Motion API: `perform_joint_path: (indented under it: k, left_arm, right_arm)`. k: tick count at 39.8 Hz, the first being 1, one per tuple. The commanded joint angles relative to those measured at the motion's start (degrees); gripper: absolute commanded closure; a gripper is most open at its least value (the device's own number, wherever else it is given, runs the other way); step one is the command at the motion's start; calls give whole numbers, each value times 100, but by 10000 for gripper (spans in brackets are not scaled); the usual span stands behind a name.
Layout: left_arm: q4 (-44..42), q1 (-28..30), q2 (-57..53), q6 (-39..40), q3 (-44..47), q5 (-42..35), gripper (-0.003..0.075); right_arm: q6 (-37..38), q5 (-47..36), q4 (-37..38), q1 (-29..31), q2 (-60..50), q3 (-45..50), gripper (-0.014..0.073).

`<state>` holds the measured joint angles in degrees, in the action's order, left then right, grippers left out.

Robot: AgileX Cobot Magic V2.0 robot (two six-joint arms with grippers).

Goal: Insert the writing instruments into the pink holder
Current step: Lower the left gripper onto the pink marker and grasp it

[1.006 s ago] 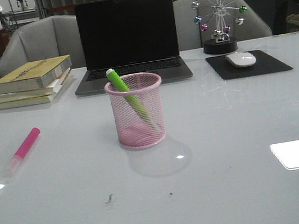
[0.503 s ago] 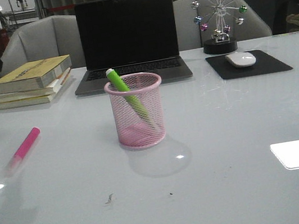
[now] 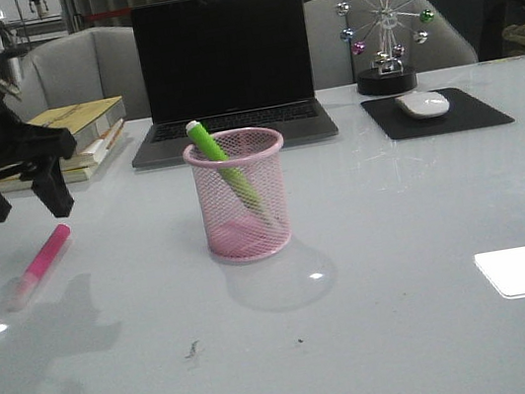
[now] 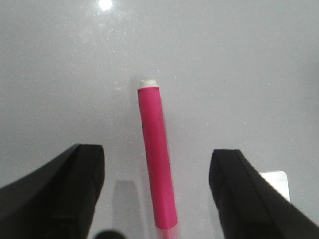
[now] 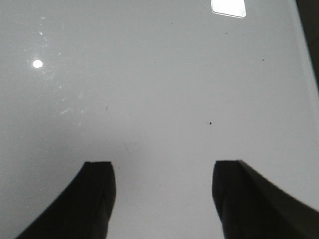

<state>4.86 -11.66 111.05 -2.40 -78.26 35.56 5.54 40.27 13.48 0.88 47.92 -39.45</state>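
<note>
On the left side of the pale table [image 3: 417,352], the left claw [image 3: 26,202] hangs just above the pink marker [image 3: 41,264], its two dark fingers [image 4: 65,194] spread wide with nothing between them. From its wrist camera the marker [image 4: 158,164] lies flat on the table, lined up between the fingers and touching neither. Near the middle of the table stands the pink mesh cup [image 3: 241,197], with the green marker [image 3: 226,173] leaning inside it, its bright green end poking above the rim. The right claw [image 5: 162,199] appears only in its own camera, fingers wide apart over bare tabletop, holding nothing.
</note>
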Motion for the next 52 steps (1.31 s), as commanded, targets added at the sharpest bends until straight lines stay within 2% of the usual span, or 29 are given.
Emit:
perform_joint_path:
  k: [1, 22, 25, 32, 35, 42, 47, 52]
  left_arm:
    - [44, -31, -156, 10, -178, -148, 222]
    - [95, -41, 187, 10, -178, -138, 225]
    - [95, -41, 187, 10, -178, -102, 255]
    - [70, -41, 187, 10, -178, 88, 433]
    - [58, -41, 187, 10, -178, 198, 484]
    - [48, -41, 187, 10, -178, 385, 539]
    - [48, -41, 187, 10, -178, 409, 633]
    - [172, -56, 187, 10, -178, 409, 628]
  right_arm:
    - [-17, -196, 228, 29, -55, -147, 64]
    - [-17, -102, 437, 29, -55, -147, 64]
    - [-17, -102, 437, 29, -55, -147, 64]
    - [-17, -76, 437, 29, -55, -147, 64]
    - [-17, -76, 437, 29, -55, -147, 64]
    - [-17, -76, 437, 29, -55, -147, 64]
    - [-17, -69, 437, 29, -55, -147, 64]
    - [-17, -38, 437, 29, -55, -147, 64]
